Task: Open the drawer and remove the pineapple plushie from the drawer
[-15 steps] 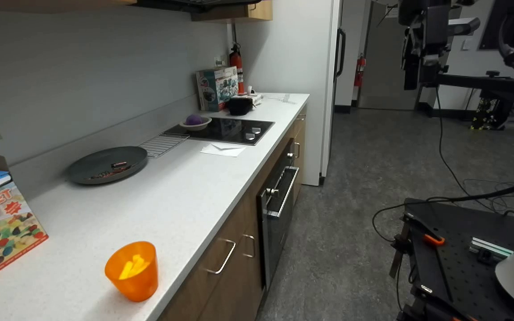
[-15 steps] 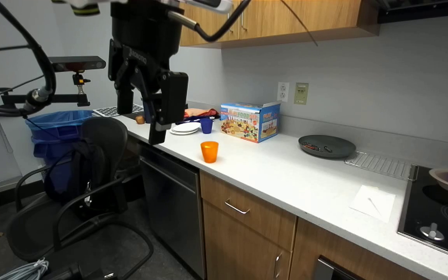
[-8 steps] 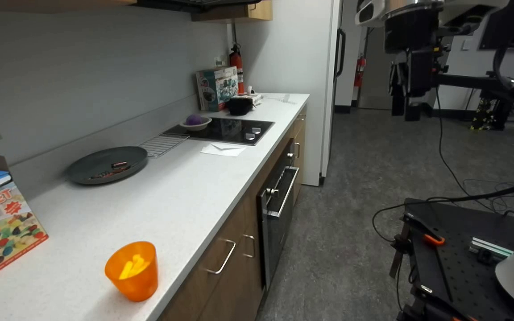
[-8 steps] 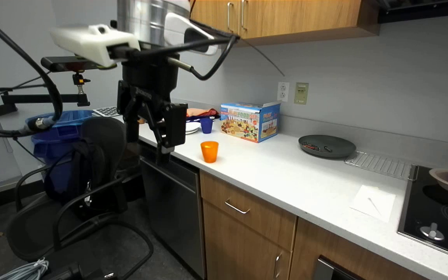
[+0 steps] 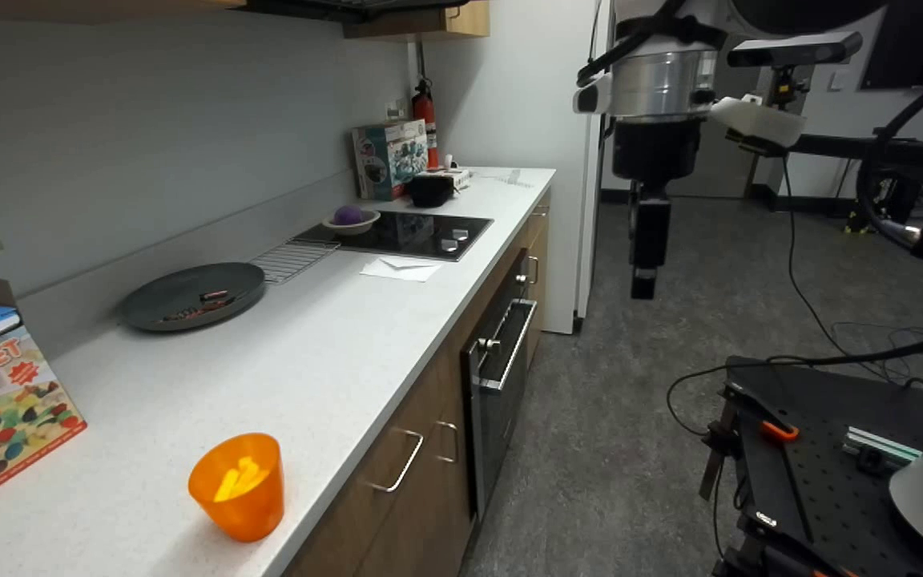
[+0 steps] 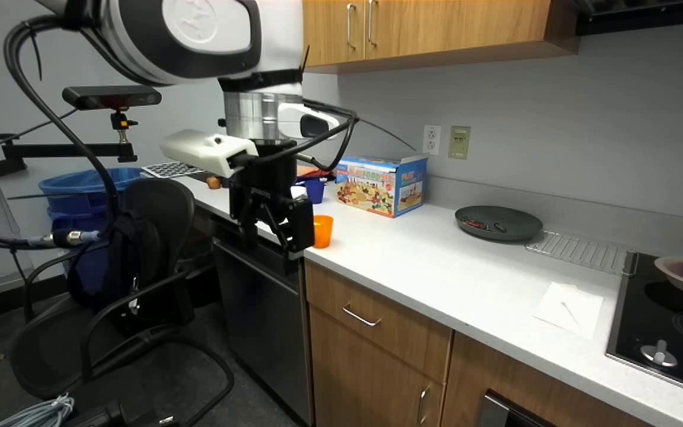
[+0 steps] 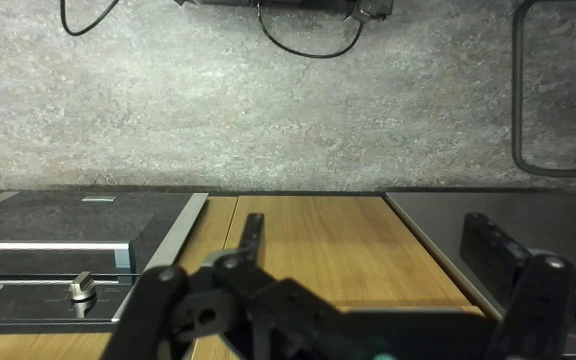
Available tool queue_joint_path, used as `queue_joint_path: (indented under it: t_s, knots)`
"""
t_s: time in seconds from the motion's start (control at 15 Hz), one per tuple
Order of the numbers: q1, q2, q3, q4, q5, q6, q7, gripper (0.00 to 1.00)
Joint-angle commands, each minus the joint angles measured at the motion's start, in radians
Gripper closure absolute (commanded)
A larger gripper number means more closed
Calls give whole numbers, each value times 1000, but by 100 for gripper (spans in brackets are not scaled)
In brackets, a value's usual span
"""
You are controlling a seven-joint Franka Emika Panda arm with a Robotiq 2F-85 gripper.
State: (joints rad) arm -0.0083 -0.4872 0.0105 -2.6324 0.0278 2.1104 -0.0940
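Observation:
The drawer (image 6: 412, 339) is shut, with a brown wood front and a slim silver bar handle (image 6: 361, 316). Its front (image 5: 391, 460) and handle show in both exterior views. The pineapple plushie is out of view; the drawer's inside is hidden. My gripper (image 6: 270, 254) points down, apart from the drawer, in front of the counter. It also hangs in front of the cabinets in an exterior view (image 5: 643, 282). In the wrist view my gripper (image 7: 366, 222) is open and empty, its fingers wide apart above the cabinet door (image 7: 338, 240), hiding most of the drawer front.
An orange cup (image 5: 242, 497) stands near the counter edge (image 6: 466, 325) above the drawer. A toy food box (image 6: 371, 188), a dark pan (image 6: 507, 220) and a wire rack (image 6: 584, 252) stand farther back. The oven (image 5: 501, 385) and dishwasher (image 6: 264, 320) flank the drawer cabinet.
My arm and open gripper have moved down and toward the counter, right in an exterior view and left in an exterior view. The drawer and the cup have not moved.

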Motion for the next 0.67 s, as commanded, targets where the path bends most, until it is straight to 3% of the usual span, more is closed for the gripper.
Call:
queue_joint_path:
  t_s: [0.0,0.13,0.2,0.6]
  knots:
    - [20,134,83,25,-46,128,145,0]
    - [33,184,113,29,-48,174,207,0]
    - [35,127,80,6,-30,136,150,0]
    - [45,182,101,20,-31,169,190,0]
